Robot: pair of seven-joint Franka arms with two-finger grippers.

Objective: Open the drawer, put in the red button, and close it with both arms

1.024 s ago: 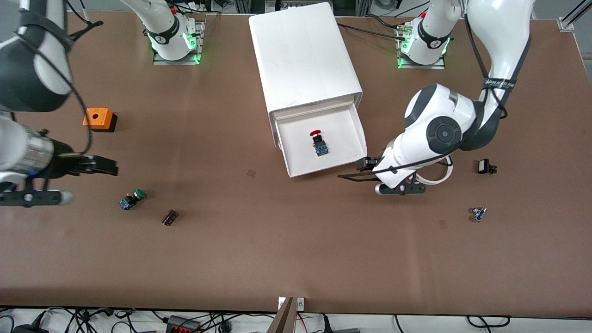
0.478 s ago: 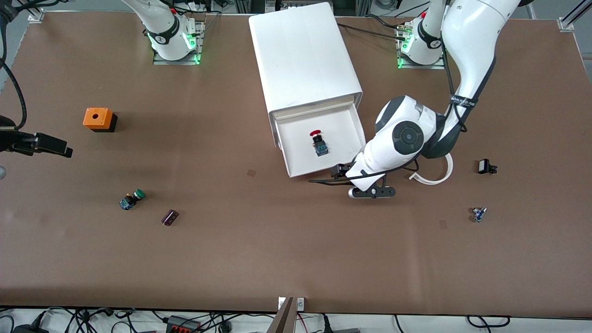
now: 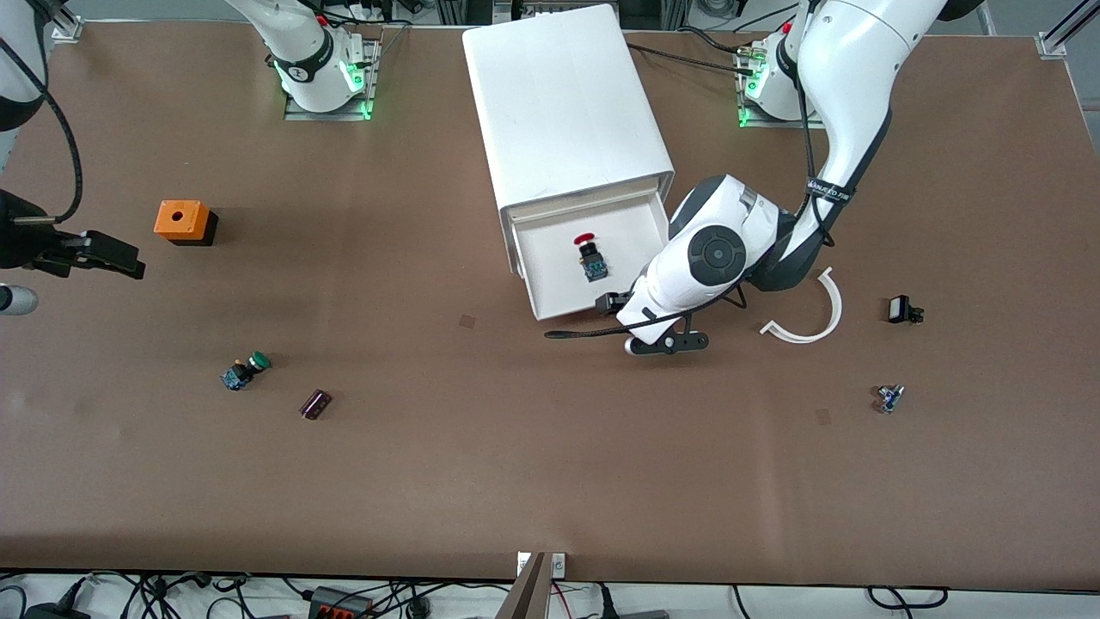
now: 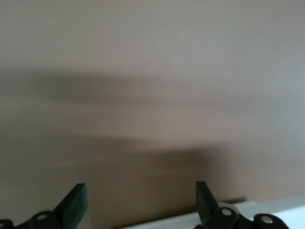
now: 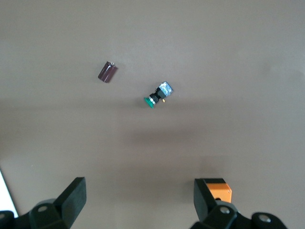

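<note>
The red button (image 3: 589, 255) lies in the open drawer (image 3: 550, 311) of the white cabinet (image 3: 559, 103). My left gripper (image 3: 612, 308) hangs low at the drawer's front wall, at the corner toward the left arm's end. In the left wrist view it (image 4: 140, 191) is open and empty over brown table, with a white drawer edge (image 4: 248, 210) beside one finger. My right gripper (image 3: 120, 258) is open and empty over the table at the right arm's end, near the orange box. The right wrist view also shows it (image 5: 139, 186) open.
An orange box (image 3: 182, 221) (image 5: 217, 188), a green-capped button (image 3: 245, 370) (image 5: 157, 95) and a purple piece (image 3: 315, 404) (image 5: 107, 71) lie toward the right arm's end. A white curved piece (image 3: 831, 287), a black part (image 3: 901, 309) and a small blue part (image 3: 889, 397) lie toward the left arm's end.
My left gripper has moved along the drawer's front toward the right arm's end. My right gripper has drawn back toward its end of the table. The red button stays in the drawer.
</note>
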